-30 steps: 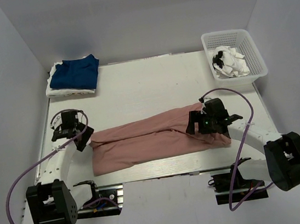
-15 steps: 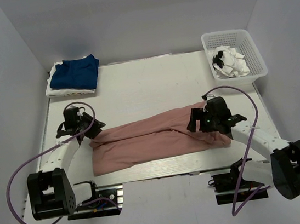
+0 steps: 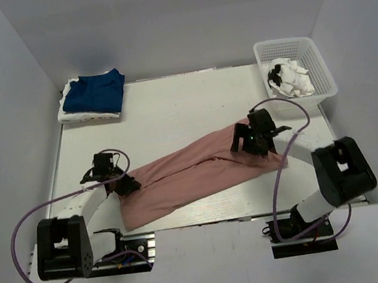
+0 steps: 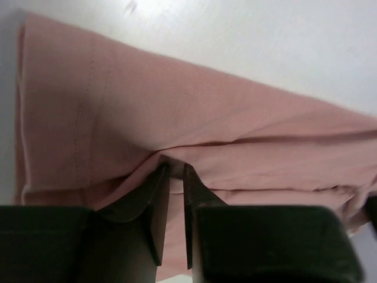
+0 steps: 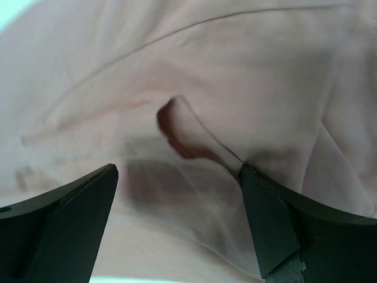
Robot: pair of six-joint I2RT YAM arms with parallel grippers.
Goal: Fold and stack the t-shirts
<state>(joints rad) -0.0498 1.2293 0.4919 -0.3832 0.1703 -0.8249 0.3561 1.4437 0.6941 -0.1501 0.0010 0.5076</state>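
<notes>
Lies slantwise across the table (image 3: 171, 109), near left to far right: pink shirt (image 3: 193, 176), folded lengthwise into a long narrow band (probably spread out like this for a crosswise fold, one arm at each end). Nips the left end with the left gripper (image 3: 129, 185), jaws almost together, a raised ridge of cloth caught between the tips. Straddles the right end with the right gripper (image 3: 242, 145), jaws spread wide over a small pucker, nothing held. Looks matte, fine-knit and limp, with twin stitch lines at the left hem and shallow creases along the fold. Waits at the far left corner as a stack: navy shirt (image 3: 102, 91), folded flat and square, on a white shirt (image 3: 72, 115). Sits at far right, well apart: white plastic lattice basket (image 3: 291, 41) with crumpled white cloth (image 3: 291, 80) inside.
</notes>
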